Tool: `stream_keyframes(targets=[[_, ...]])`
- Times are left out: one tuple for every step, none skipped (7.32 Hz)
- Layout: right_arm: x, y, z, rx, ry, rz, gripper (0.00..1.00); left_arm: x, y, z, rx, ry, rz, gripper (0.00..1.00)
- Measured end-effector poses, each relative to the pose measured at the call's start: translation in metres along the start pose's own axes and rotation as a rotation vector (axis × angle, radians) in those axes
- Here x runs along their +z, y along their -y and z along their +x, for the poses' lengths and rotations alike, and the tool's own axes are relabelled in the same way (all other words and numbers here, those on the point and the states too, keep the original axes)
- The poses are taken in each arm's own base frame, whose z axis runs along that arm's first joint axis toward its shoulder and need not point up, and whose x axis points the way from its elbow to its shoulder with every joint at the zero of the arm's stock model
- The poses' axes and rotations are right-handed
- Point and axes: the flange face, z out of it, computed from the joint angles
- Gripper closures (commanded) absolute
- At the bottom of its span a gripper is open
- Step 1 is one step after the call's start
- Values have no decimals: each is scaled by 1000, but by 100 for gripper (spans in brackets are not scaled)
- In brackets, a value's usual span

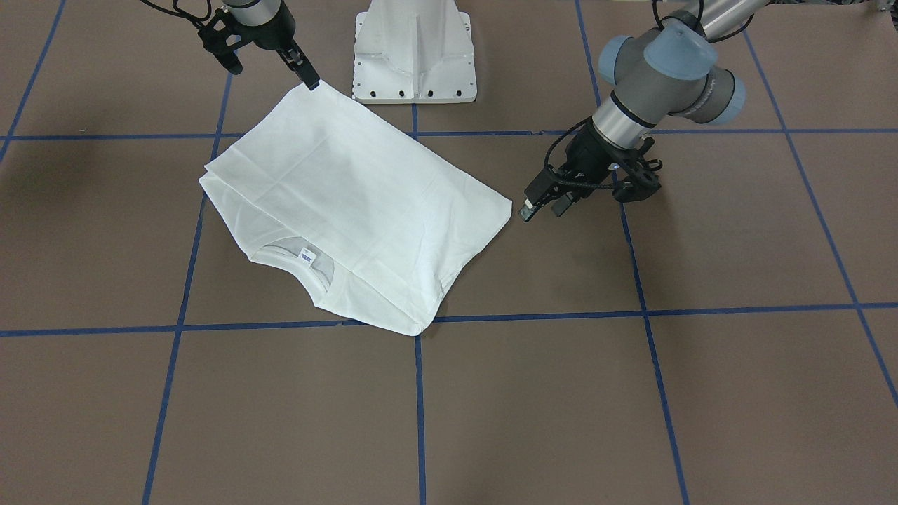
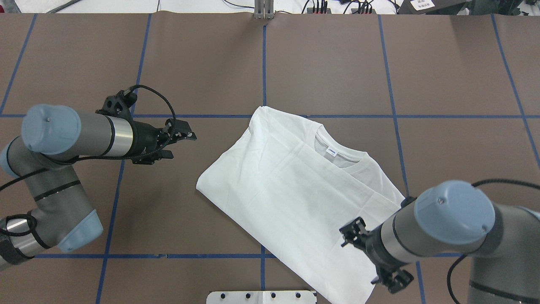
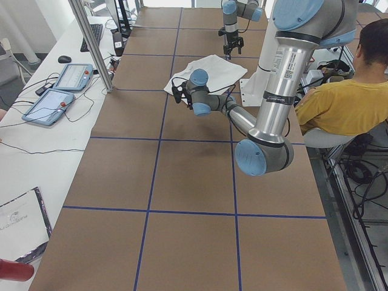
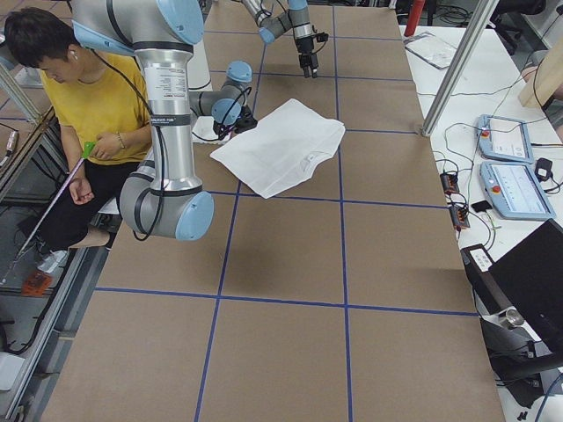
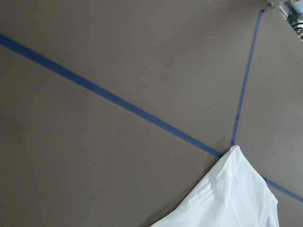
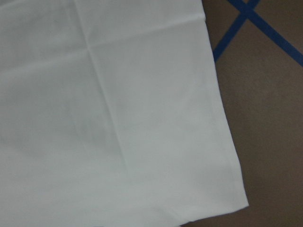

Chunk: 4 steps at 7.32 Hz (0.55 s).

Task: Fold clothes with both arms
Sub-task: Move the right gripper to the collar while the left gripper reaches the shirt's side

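a: where's the t-shirt (image 1: pixel 351 203)?
b: flat on the tabletop (image 1: pixel 736 393), just in front of the pedestal (image 1: pixel 414 52). folded in layers, collar on the side away from the pedestal.
a: end effectors?
b: right end effector (image 1: pixel 273 76) spread wide, empty, hovering well above the shirt. left end effector (image 2: pixel 183 146) also spread, empty, farther from the pedestal, near another corner, not touching.
a: handling?
b: prob light, limp, layers slip. pinch corners thru all layers.
a: count?
b: 1 shirt, 2 end effectors, 1 pedestal.
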Motion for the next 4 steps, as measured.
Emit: stream_keyframes(targets=[[-23,27,-32,-12,75,36,0,13,-17,-4,1,29,2,28],[-42,53,-61,-51,132,78,0,23,-32,-6,3,59,-2,30],[-53,78,-83,-80,163,121,0,31,-43,-5,5,84,-5,32],[-57,94,-95,-96,174,151,0,39,-54,-5,9,105,-5,36]])
